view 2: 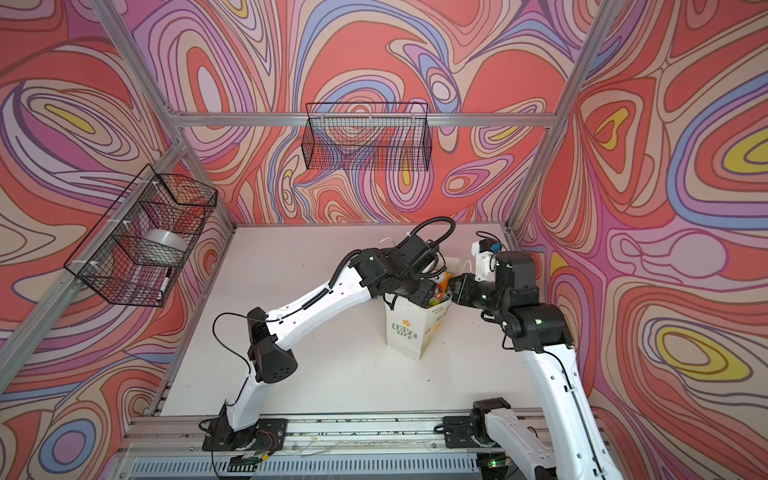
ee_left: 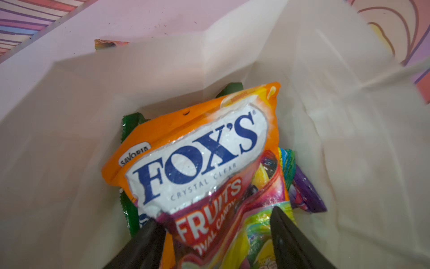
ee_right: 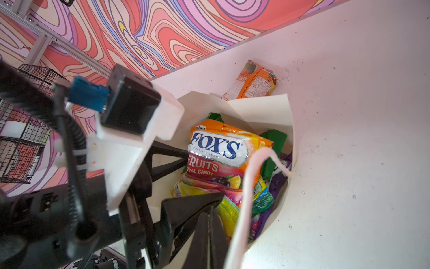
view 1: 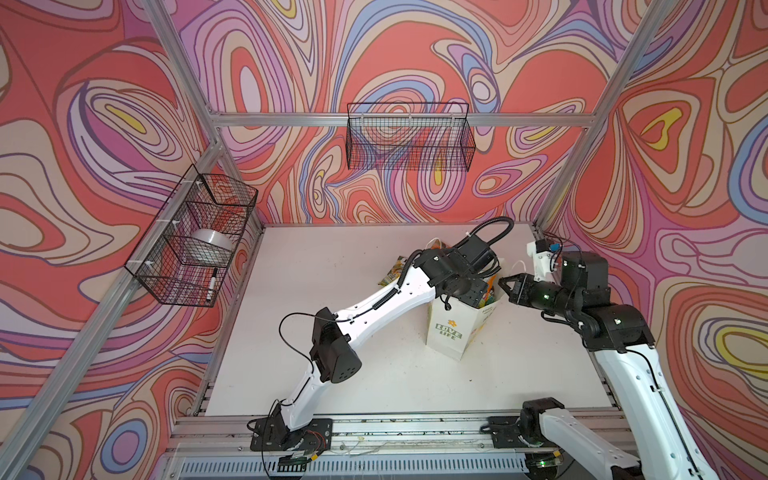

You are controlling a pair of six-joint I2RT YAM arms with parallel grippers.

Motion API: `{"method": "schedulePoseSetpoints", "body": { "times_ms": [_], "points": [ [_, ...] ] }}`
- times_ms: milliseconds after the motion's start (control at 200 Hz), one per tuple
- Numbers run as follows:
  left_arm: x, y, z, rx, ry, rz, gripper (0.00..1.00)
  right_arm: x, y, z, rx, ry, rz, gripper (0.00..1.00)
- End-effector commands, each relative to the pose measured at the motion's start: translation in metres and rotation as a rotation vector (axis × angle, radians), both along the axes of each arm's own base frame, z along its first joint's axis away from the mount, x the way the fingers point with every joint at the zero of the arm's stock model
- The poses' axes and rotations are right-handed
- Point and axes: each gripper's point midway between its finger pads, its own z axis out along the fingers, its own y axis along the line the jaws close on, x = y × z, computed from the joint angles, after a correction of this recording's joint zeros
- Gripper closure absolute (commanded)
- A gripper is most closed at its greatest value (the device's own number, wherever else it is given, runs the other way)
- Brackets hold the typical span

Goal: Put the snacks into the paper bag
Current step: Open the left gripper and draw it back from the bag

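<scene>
Spread wide, the jaws of the left gripper (ee_left: 216,215) stand down inside the paper bag (ee_left: 69,139), one black finger on each side of the lower end of an orange FOX'S packet (ee_left: 197,151). Whether the fingers (ee_left: 286,233) touch it cannot be told. That packet lies uppermost in the bag, with green packets (ee_left: 132,121) and a purple packet (ee_left: 307,193) showing from under its edges.

The right gripper (ee_right: 213,209) has its jaws pressed together at the bag's rim, just beside the white cord handle (ee_right: 249,181). Whether paper is caught between them cannot be told.

In both top views the paper bag (view 1: 446,332) (view 2: 405,332) stands upright, right of centre on the white table (view 1: 311,270), with both grippers at its mouth. A second orange packet (ee_right: 251,81) lies on the table outside the bag. In a top view it peeks out just behind the bag, above the left arm.
</scene>
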Motion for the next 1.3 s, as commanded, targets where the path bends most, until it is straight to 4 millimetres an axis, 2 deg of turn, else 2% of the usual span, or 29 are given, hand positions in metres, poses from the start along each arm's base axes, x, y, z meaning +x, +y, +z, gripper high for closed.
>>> {"method": "schedulePoseSetpoints", "body": {
  "times_ms": [0, 30, 225, 431, 576, 771, 866, 962, 1152, 1292],
  "points": [
    [-0.013, 0.008, 0.059, -0.107, -0.045, -0.018, 0.07, 0.005, 0.001, 0.012, 0.000, -0.055, 0.008, 1.00],
    [-0.014, 0.009, 0.068, -0.126, -0.055, -0.022, 0.00, 0.005, 0.001, 0.012, 0.001, -0.055, 0.009, 1.00],
    [-0.029, 0.016, 0.127, -0.264, -0.107, -0.069, 0.00, 0.004, 0.001, 0.012, -0.001, -0.052, 0.005, 1.00],
    [-0.046, 0.045, 0.189, -0.377, -0.198, -0.085, 0.00, 0.003, -0.001, 0.013, -0.005, -0.054, -0.003, 1.00],
    [-0.044, 0.086, 0.216, -0.377, -0.315, 0.006, 0.00, 0.003, -0.001, 0.013, -0.007, -0.055, -0.003, 1.00],
    [-0.044, 0.143, 0.230, -0.384, -0.436, 0.136, 0.00, 0.003, -0.001, 0.012, -0.008, -0.053, -0.004, 1.00],
    [-0.041, 0.171, 0.225, -0.387, -0.445, 0.203, 0.00, 0.002, -0.002, 0.012, -0.009, -0.052, -0.006, 1.00],
    [-0.031, 0.198, 0.208, -0.399, -0.397, 0.281, 0.00, 0.003, -0.002, 0.012, -0.010, -0.055, -0.007, 1.00],
    [-0.003, 0.235, 0.144, -0.364, -0.221, 0.401, 0.00, 0.004, -0.002, 0.010, -0.006, -0.054, -0.006, 1.00],
    [0.026, 0.250, 0.082, -0.294, -0.083, 0.480, 0.00, 0.005, -0.001, 0.011, -0.002, -0.055, -0.006, 1.00]
  ]
}}
